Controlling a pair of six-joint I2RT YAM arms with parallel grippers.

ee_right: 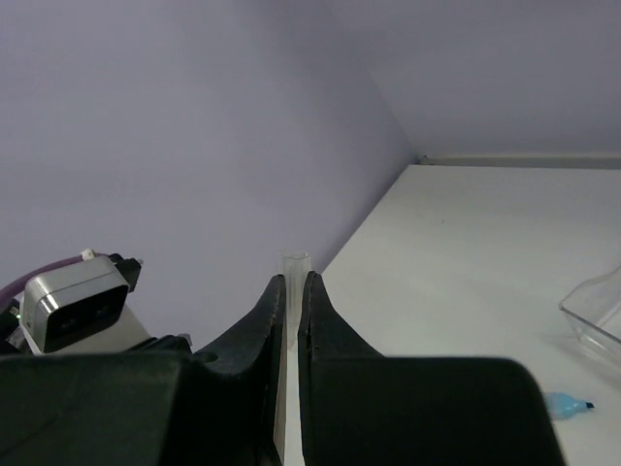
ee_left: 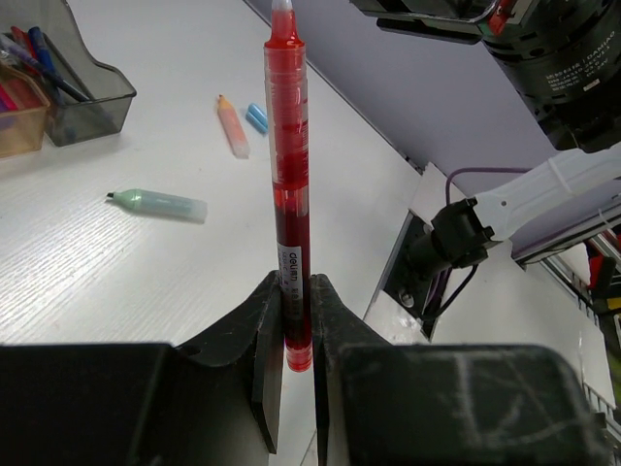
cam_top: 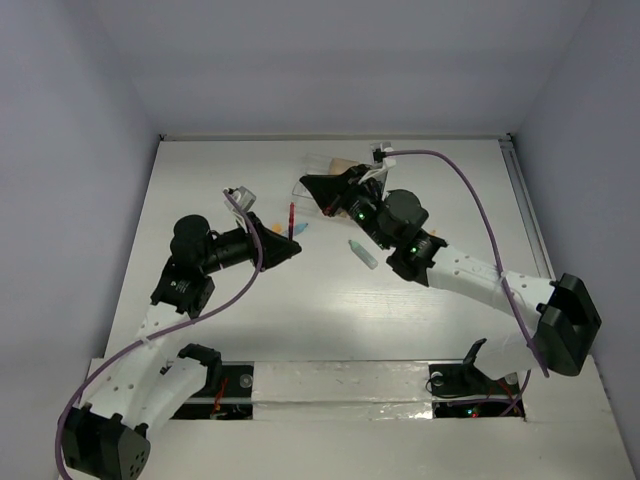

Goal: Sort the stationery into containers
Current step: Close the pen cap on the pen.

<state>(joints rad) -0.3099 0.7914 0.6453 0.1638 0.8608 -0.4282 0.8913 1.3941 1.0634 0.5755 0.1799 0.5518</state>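
The thin red plastic pen (ee_left: pixel 289 175), one piece of the stationery, stands straight up in the middle of the left wrist picture. The left gripper (ee_left: pixel 295 289) pinches it near its bottom end, with both fingers squeezed tight on it. The right gripper (ee_right: pixel 293 282) is squeezed tight too, on a small clear plastic tube (ee_right: pixel 294 260) that pokes out just past its tips.

What could go wrong? The pen is held at one end only, so its long part could tip or slide if it bumps a box wall. The clear tube is thin and looks slippery, so it could slip out and be hard to find. In the top picture both arms are near each other in the middle, close to the boxes, so they could bump.

Now the count. Held: one red pen and one clear tube. Loose on the white table (ee_left: pixel 116 282): one stubby green marker (ee_left: pixel 160 203) at the left, and above it one short orange piece (ee_left: pixel 233 126) with one short light-blue piece (ee_left: pixel 256 117) just beside it, plus one light-blue marker and one small orange piece near the left gripper.

Boxes: one dark smoky grey plastic box (ee_left: pixel 97 102) at the upper left, with pens inside too jumbled to count. One tan-orange plastic box (ee_left: pixel 19 136) sits just beside it at the left edge. A corner of one clear plastic box (ee_right: pixel 594 316) shows at the right edge of the right wrist picture. That makes three boxes.
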